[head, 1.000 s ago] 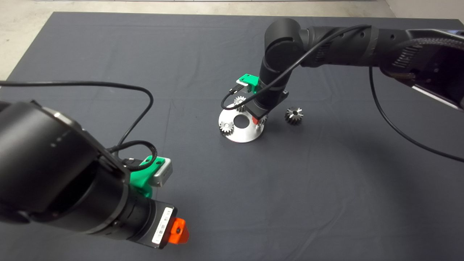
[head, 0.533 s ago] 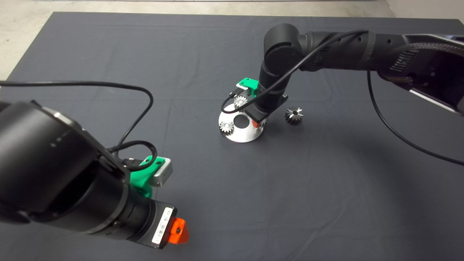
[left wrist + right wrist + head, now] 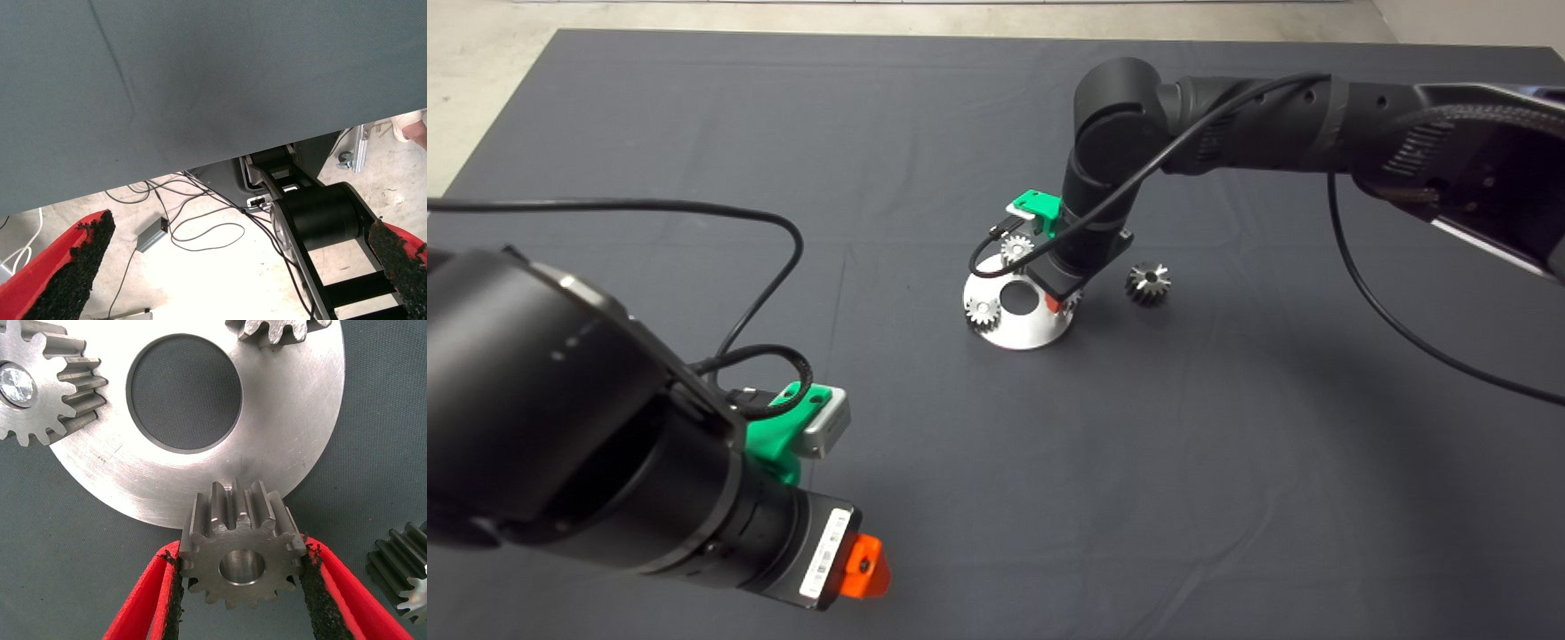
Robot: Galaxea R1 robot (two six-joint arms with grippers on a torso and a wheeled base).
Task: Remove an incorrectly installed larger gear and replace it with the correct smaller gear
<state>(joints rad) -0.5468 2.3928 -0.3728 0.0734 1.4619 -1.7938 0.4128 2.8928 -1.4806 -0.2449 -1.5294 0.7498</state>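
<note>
**Small gear at the plate's rim, seating at risk**

The right end effector (image 3: 240,587) grips the smaller gear (image 3: 239,550) over the plate (image 3: 293,440) edge; misalignment could jam it (its post is hidden). The larger gear (image 3: 1148,283) lies beside on the table. The left end effector (image 3: 227,267) hangs released, idle.

- Head view: right gripper (image 3: 1056,302) & smaller gear hidden behind wrist; only a red fingertip shows.
- Right wrist view: larger gear (image 3: 403,570) cut by frame edge; 2 spur gears (image 3: 43,383) on round plate (image 3: 293,447) also cut.
- Left gripper (image 3: 253,267): fingers cut off at frame corners.
</note>
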